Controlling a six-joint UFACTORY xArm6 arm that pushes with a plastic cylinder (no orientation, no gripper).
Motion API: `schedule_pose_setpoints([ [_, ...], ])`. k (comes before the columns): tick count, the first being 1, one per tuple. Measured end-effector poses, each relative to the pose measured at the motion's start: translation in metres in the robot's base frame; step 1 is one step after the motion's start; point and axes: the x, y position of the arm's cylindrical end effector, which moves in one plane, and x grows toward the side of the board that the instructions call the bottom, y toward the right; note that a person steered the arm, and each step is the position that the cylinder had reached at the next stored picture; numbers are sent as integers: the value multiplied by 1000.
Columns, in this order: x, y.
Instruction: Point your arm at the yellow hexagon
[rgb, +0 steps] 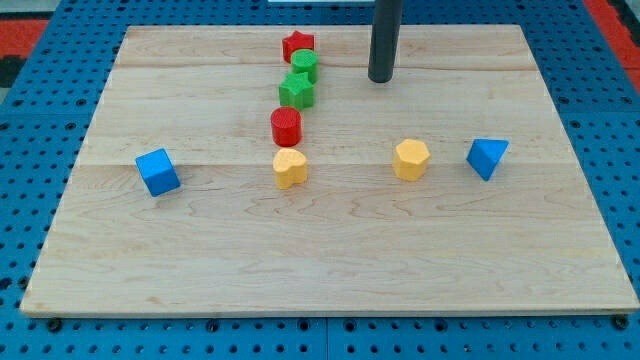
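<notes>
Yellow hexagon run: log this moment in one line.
tip near view's top, touching nothing | yellow hexagon below it, toward view's bottom | blue block at hexagon's right

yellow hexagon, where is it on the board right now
The yellow hexagon sits right of centre, just left of the blue triangular block, below and slightly right of my tip.
</notes>
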Motion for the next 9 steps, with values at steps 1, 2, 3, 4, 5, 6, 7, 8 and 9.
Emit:
schedule_pose_setpoints([
  [1, 0, 0],
  [2, -5, 0],
  [3, -5, 0],
  [4, -8, 0],
  [5, -9, 0],
  [6, -10, -2],
  [7, -13, -7],
  [8, -16, -10],
  [9, -18, -9],
])
